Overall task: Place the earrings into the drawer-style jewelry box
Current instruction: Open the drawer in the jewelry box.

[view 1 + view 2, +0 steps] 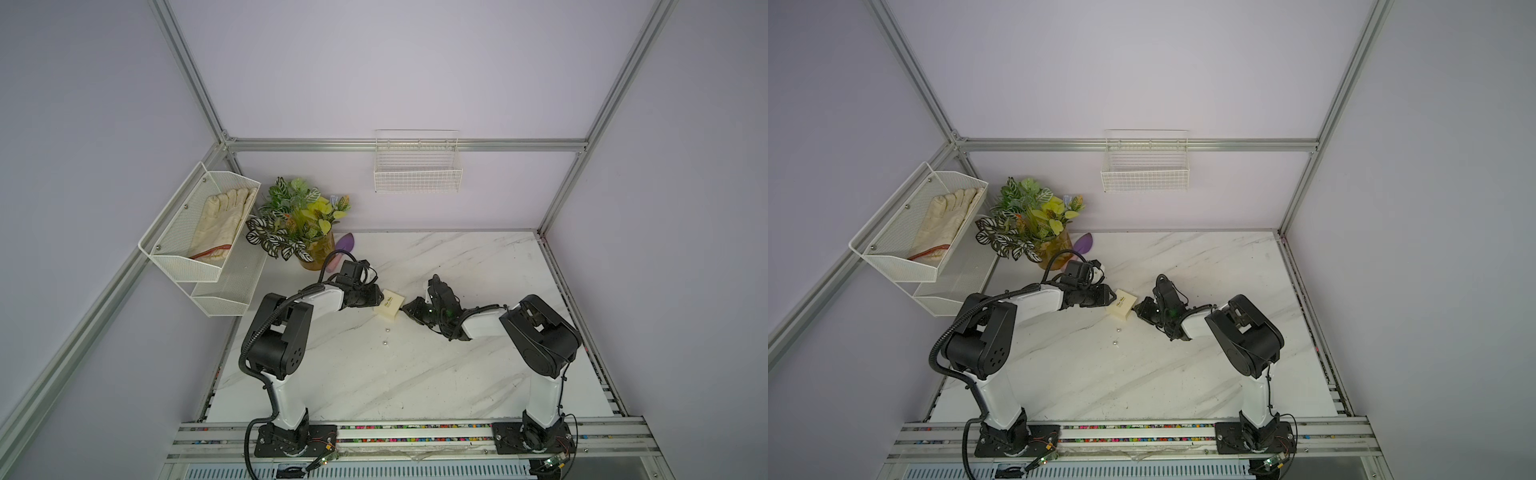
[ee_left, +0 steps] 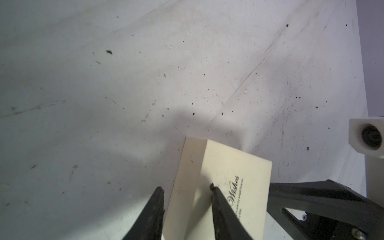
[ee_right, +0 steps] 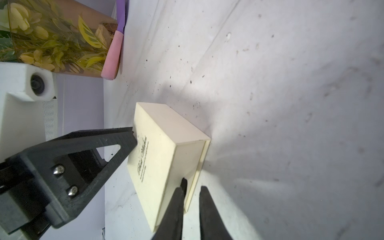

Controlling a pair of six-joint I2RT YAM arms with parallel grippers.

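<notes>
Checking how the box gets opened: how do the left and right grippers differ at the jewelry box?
The left gripper straddles an edge of the jewelry box's lettered top; the right gripper sits at its drawer end. Left fingers stand wider apart than right fingers. Both are black, flanking it.

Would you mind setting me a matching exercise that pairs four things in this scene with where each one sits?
Things:
1. earrings
2. glove
3. drawer-style jewelry box
4. wire basket

Places:
A. hung on the back wall
B. between the left gripper and the right gripper
C. lying loose on the table, outside the box
D. inside the upper mesh shelf

Pairs: 1-C, 2-D, 3-B, 4-A.
</notes>
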